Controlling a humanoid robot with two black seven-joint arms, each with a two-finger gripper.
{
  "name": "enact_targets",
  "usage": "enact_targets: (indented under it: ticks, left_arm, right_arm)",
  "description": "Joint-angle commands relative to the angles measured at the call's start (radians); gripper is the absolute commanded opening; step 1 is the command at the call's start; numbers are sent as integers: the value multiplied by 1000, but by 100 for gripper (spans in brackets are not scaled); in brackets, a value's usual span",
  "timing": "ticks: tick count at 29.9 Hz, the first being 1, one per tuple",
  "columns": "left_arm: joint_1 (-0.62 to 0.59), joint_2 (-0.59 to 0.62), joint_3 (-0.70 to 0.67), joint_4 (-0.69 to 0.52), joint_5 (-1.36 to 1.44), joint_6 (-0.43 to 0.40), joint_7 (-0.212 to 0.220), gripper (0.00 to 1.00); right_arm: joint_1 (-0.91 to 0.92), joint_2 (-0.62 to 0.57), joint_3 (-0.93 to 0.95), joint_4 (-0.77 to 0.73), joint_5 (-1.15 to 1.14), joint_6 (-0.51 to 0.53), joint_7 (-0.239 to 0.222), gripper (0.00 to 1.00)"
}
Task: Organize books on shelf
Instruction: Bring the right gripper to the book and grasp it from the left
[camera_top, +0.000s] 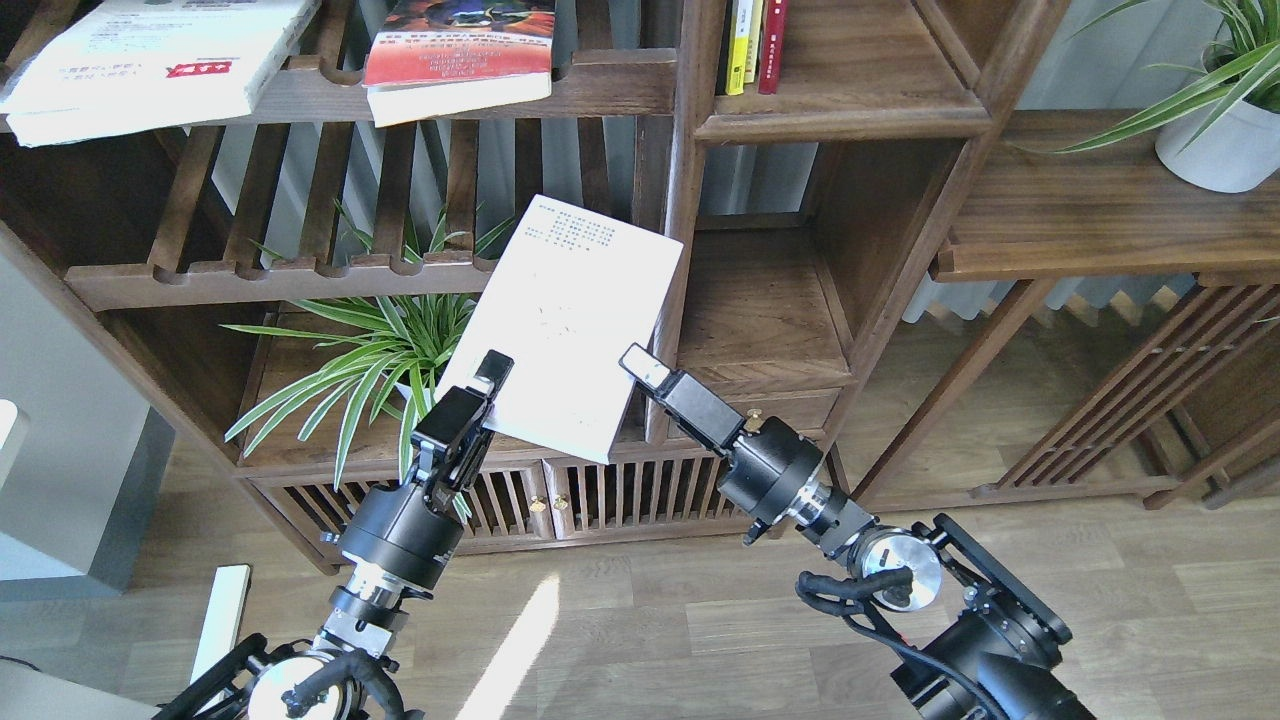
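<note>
My left gripper (489, 378) is shut on the lower left corner of the thin pale lilac-white book (575, 320). It holds the book tilted in the air in front of the bookcase post, left of the narrow plank shelf (765, 325). My right gripper (643, 368) is beside the book's lower right edge; its fingers cannot be told apart. The large white book with red characters (150, 60) and the red-orange book (460, 50) lie on the upper slatted rack. Slim yellow and red books (752, 45) stand in the upper plank compartment (850, 105).
A spider plant (370, 350) stands on the low board behind the held book. A slatted rack rail (260, 282) runs to its left. A potted plant in a white pot (1215, 140) sits on the right-hand board. Slatted cabinet doors (590, 495) are below.
</note>
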Motion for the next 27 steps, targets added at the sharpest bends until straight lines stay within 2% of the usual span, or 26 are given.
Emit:
enact_targets:
  ticks: [1, 20, 24, 27]
  left_arm:
    - [-1, 0, 7, 0, 0, 0, 0, 1]
    - [8, -12, 39, 7, 1, 0, 17, 2]
    - [8, -14, 39, 9, 1, 0, 17, 2]
    - [8, -14, 39, 9, 1, 0, 17, 2]
  right_arm:
    - [31, 0, 0, -17, 3, 0, 0, 99]
    - [71, 18, -23, -49, 8, 0, -5, 99]
    - [71, 18, -25, -49, 8, 0, -8, 95]
    - [71, 18, -35, -49, 11, 0, -8, 89]
